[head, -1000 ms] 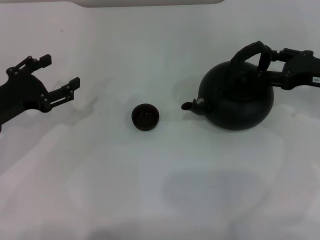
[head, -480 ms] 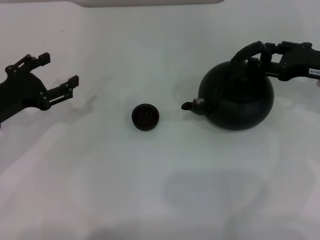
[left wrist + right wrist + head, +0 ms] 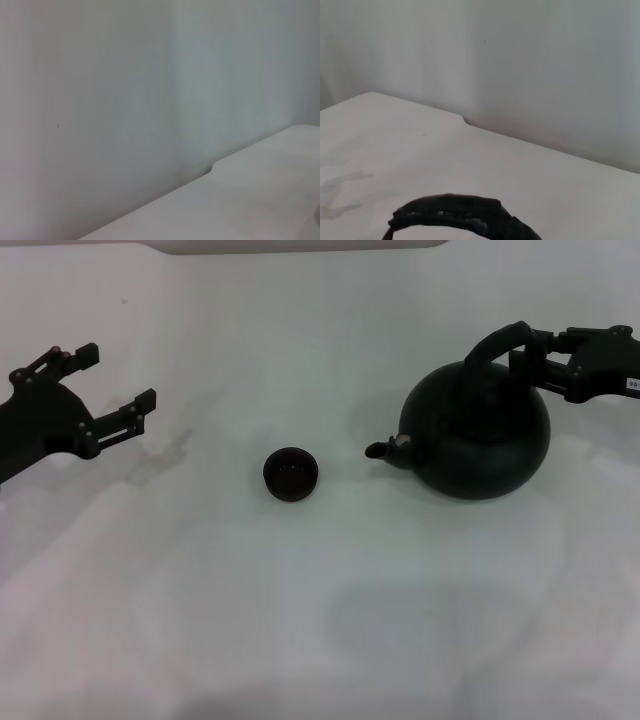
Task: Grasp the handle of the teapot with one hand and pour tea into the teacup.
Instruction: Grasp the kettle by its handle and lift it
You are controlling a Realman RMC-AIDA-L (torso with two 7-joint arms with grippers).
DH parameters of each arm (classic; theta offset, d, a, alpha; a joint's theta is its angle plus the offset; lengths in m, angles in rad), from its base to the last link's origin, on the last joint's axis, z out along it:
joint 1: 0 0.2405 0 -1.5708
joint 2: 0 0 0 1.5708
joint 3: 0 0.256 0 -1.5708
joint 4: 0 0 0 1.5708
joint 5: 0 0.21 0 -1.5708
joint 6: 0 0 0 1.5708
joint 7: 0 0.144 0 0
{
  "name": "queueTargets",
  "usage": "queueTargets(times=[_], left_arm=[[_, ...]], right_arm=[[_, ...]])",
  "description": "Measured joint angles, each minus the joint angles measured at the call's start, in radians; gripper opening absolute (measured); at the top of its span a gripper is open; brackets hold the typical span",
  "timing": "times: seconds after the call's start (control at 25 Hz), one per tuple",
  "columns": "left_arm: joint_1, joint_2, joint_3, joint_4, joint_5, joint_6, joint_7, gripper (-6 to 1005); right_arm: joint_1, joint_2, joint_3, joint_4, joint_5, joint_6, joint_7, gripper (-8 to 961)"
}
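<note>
**One Teapot, One Cup, My Right Jaws at the Handle**

Two dark vessels sit on my white table (image 3: 330, 640). The teapot (image 3: 478, 440) stands upright at about 3 o'clock from the middle of my head view, round and matte black, its short spout (image 3: 378, 450) pointing toward 9 o'clock. The handle (image 3: 497, 344) arches over the pot's top, and in my right wrist view its black curve (image 3: 455, 214) fills the near edge of the picture, very close to the camera.

The teacup (image 3: 291, 473) rests near the centre of the table, at 9 o'clock from the spout and clearly apart from it, small and low, open side up.

My right gripper (image 3: 533, 358) reaches in from 3 o'clock, level with the upper part of the handle. Its fingers sit on either side of the arch's far end, meeting it there, but I cannot tell whether the jaws are clamped on the handle or only bracketing it.

My left gripper (image 3: 115, 382) hangs at 9 o'clock, well apart from the cup and the pot, above the table. Its two fingers stand spread wide, with nothing between them. My left wrist view shows only a pale wall (image 3: 125, 90) and a strip of the white table's edge (image 3: 250, 200).
</note>
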Motion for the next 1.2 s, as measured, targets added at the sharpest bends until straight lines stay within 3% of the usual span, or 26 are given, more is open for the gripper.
queueTargets(times=[0.52,1.04,1.2], left_arm=[[-0.009,0.0,0.0,-0.003,0.0,-0.014,0.0,877],[-0.023,-0.001,0.003,-0.022,0.0,-0.016,0.0,878],[-0.026,0.0,0.003,-0.025,0.0,-0.016,0.0,878]], right_arm=[[-0.024,0.001,0.001,-0.018,-0.002,0.012,-0.019,417],[-0.009,0.005,-0.007,-0.002,0.002,0.047,-0.044,142],[-0.01,0.008,-0.019,0.0,0.05,0.058,-0.046,141]])
